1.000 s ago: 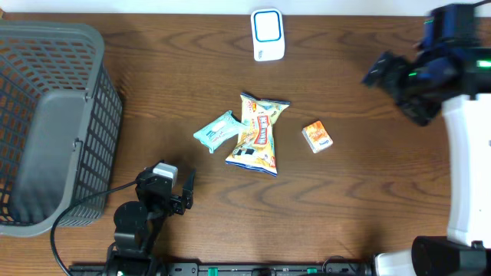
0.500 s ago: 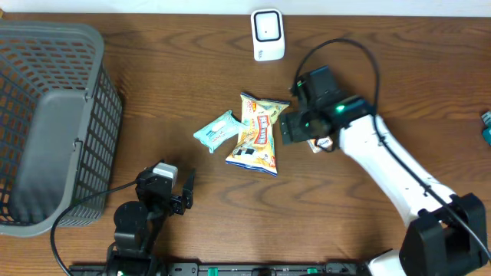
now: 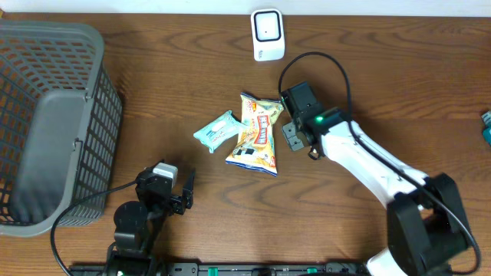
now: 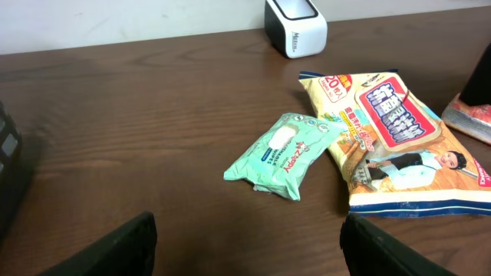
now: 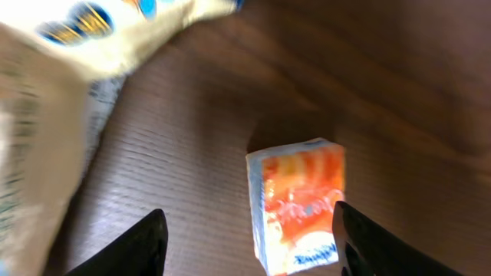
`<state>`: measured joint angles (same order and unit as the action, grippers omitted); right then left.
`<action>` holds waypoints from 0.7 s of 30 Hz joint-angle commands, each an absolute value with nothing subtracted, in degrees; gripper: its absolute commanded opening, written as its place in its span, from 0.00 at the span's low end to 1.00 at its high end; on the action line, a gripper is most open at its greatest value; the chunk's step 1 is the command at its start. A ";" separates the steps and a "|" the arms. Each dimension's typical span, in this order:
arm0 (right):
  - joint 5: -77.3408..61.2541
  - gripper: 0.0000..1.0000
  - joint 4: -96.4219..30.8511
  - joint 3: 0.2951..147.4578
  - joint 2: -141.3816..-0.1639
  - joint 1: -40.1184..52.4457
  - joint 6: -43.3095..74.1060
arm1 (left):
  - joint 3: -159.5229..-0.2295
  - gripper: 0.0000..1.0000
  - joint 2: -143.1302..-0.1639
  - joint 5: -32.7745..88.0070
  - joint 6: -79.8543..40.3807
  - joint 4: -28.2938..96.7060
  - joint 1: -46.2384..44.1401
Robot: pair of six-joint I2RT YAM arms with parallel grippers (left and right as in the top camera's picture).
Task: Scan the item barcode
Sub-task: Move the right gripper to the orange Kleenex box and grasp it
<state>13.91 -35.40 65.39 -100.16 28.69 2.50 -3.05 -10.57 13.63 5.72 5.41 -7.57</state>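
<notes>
- Orange box (image 5: 295, 203) is lying flat on the table (image 3: 192, 69), just beside the snack bag (image 3: 259, 134).
- Right gripper (image 5: 249, 238) is straddling it, fingers spread and not touching, likely lining up a pickup for the scanner (image 3: 268, 34).
- Left gripper (image 4: 245, 245) is idling, spread and empty.

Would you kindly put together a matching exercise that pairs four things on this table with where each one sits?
Things:
1. grey plastic mesh basket
2. white box-shaped barcode scanner
3. mint-green soft wipes pack
4. small orange carton

Places:
a. below the right arm's fingers
b. at the left end of the table in the overhead view
c. on the basket side of the yellow snack bag
d. at the table's far edge, near its middle

Pairs: 1-b; 2-d; 3-c; 4-a
</notes>
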 commanded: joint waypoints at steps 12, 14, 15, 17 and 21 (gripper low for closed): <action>22.13 0.16 -34.48 64.84 -109.73 28.84 14.85 | -2.09 0.77 -10.50 14.55 4.82 7.03 -7.31; 22.15 0.08 -34.70 64.88 -109.73 28.82 20.10 | -2.09 0.77 -10.50 14.55 4.82 7.03 -7.29; 22.15 0.02 -34.94 64.88 -109.73 28.82 23.14 | -2.09 0.77 -10.50 14.55 4.82 7.03 -7.29; 22.41 0.01 -36.36 65.32 -109.73 28.53 31.75 | -2.09 0.77 -10.50 14.55 4.82 7.03 -7.29; 22.41 0.01 -41.65 67.46 -109.73 26.65 49.67 | -2.09 0.77 -10.50 14.55 4.82 7.03 -7.29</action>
